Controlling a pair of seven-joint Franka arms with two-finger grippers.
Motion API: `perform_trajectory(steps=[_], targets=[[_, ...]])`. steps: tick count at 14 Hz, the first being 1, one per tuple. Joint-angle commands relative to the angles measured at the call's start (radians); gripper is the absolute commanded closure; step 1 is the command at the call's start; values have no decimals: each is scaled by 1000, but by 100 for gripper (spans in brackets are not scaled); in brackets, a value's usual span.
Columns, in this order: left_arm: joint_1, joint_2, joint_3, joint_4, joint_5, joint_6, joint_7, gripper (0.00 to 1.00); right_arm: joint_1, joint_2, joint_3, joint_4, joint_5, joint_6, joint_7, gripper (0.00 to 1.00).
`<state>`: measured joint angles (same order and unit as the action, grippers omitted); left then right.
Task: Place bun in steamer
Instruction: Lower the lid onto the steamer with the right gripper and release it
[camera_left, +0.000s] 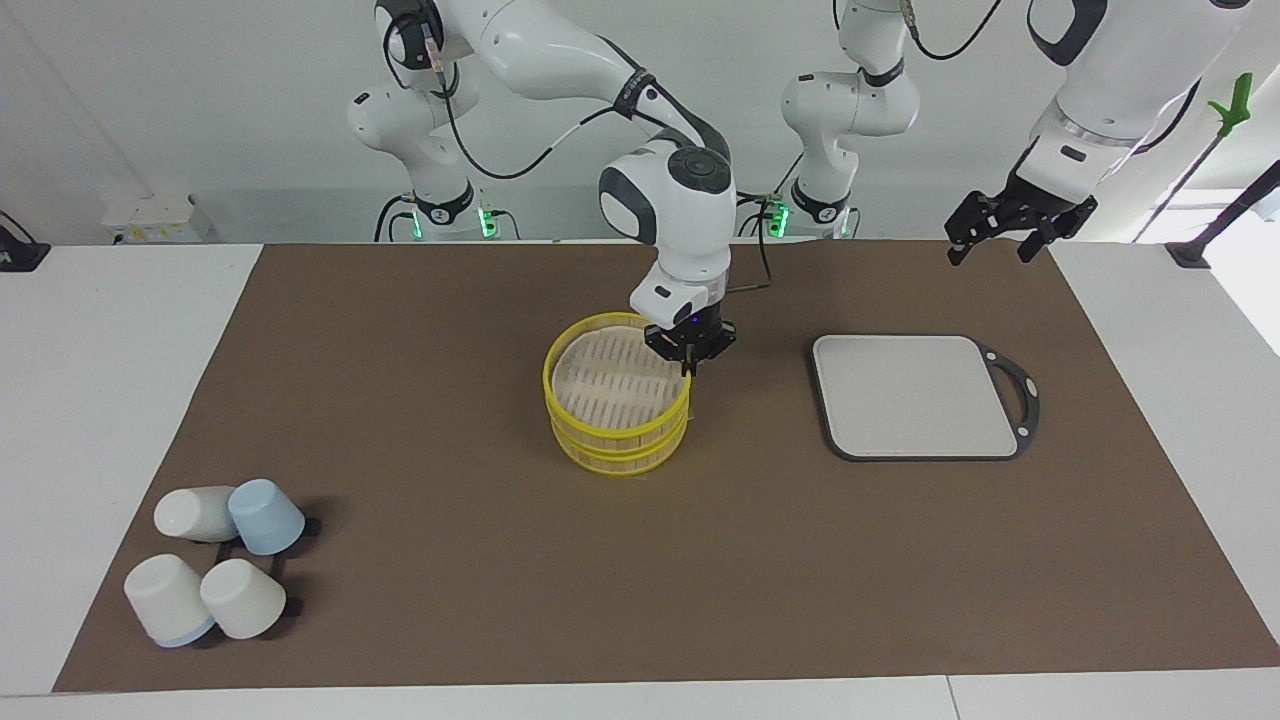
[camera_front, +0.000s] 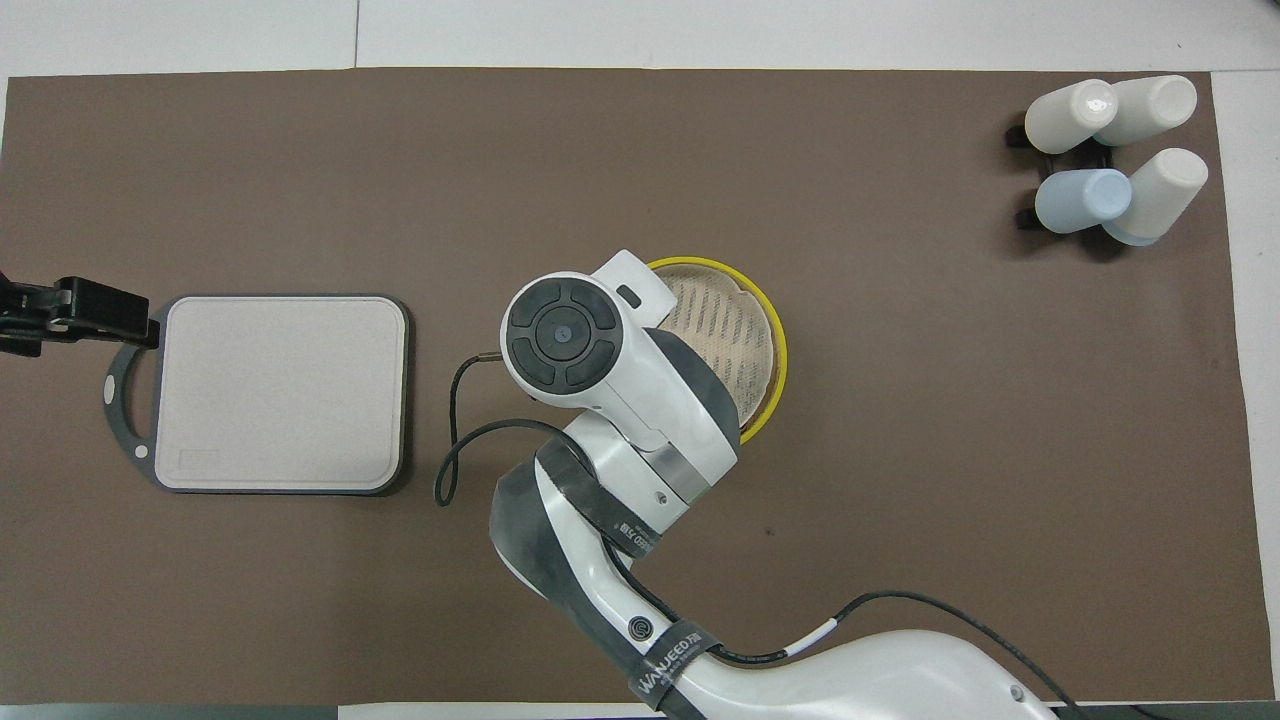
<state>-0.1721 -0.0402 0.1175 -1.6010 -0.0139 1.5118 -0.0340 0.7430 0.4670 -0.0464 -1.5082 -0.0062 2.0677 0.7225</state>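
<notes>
The steamer (camera_left: 612, 432), a stack of yellow-rimmed baskets with a slatted lid (camera_left: 610, 378) on top, stands mid-table. My right gripper (camera_left: 686, 364) points down at the lid's rim on the side toward the left arm's end, shut on that rim. In the overhead view the right arm's wrist covers the gripper and part of the steamer (camera_front: 735, 320). My left gripper (camera_left: 988, 245) hangs open and empty in the air over the mat's edge by the board's handle. The bun is out of view.
A grey square board (camera_left: 915, 395) with a dark handle lies beside the steamer toward the left arm's end. Several upturned white and blue cups (camera_left: 215, 565) cluster on a black rack at the right arm's end, farther from the robots.
</notes>
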Motion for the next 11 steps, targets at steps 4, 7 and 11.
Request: perform_trajectory(steps=[4, 7, 11], targets=[[19, 3, -9, 10, -15, 7, 20, 0, 1, -41, 3, -55, 3, 42, -12, 100], [19, 2, -9, 3, -15, 8, 20, 0, 1, -42, 3, -56, 3, 32, -15, 45], [20, -3, -9, -10, -15, 15, 20, 0, -13, -41, 0, 11, -6, -47, -17, 0]])
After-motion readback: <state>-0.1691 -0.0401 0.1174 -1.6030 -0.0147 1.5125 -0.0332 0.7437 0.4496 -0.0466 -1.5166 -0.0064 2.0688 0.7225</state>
